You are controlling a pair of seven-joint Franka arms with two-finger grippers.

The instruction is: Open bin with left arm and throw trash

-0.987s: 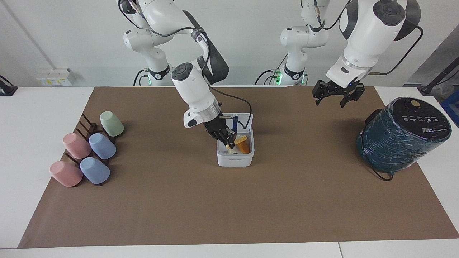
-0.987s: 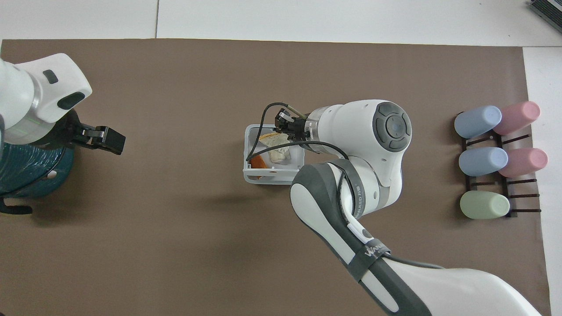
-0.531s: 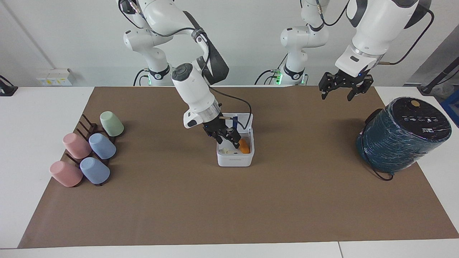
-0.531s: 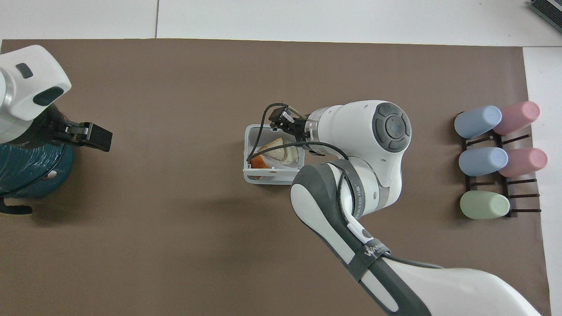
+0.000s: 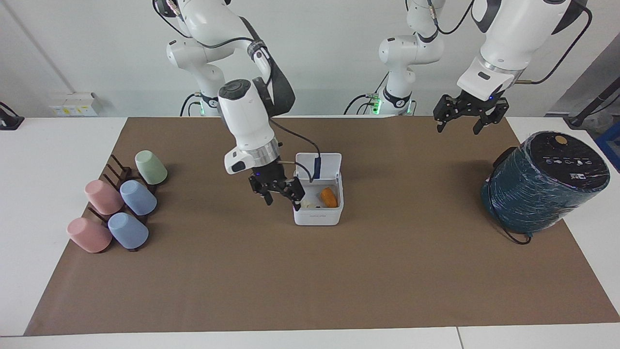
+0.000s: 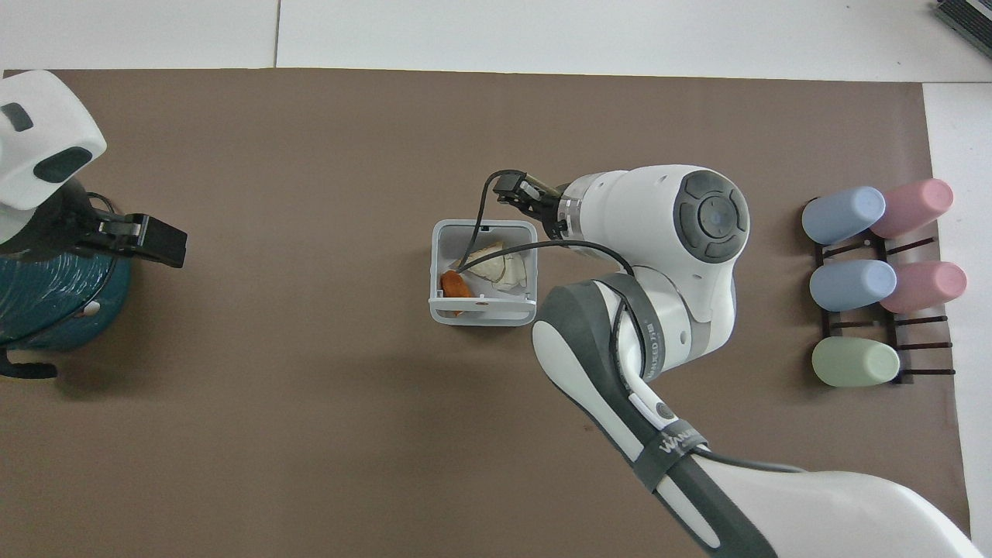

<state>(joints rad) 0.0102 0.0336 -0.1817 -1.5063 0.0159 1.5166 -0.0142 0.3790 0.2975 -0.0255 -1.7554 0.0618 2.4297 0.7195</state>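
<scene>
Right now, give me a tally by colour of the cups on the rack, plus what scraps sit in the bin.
Pink cups: 2
Blue cups: 2
Green cup: 1
Scraps visible in the open bin: 3, namely the orange corn piece, the bread wedge and the paper wad
Total: 8

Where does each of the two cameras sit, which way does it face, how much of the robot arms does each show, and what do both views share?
Facing view: high across the table, facing the robots; both arms show from base down, right pincer beside the open bin, left pincer raised over the mat.
Overhead view: above the robots' end, looking forward and steeply down; the right arm's bulk, the left arm's wrist and the left pincer show.
Shared: the bin, the orange corn piece, the cups, half a turn apart.
</scene>
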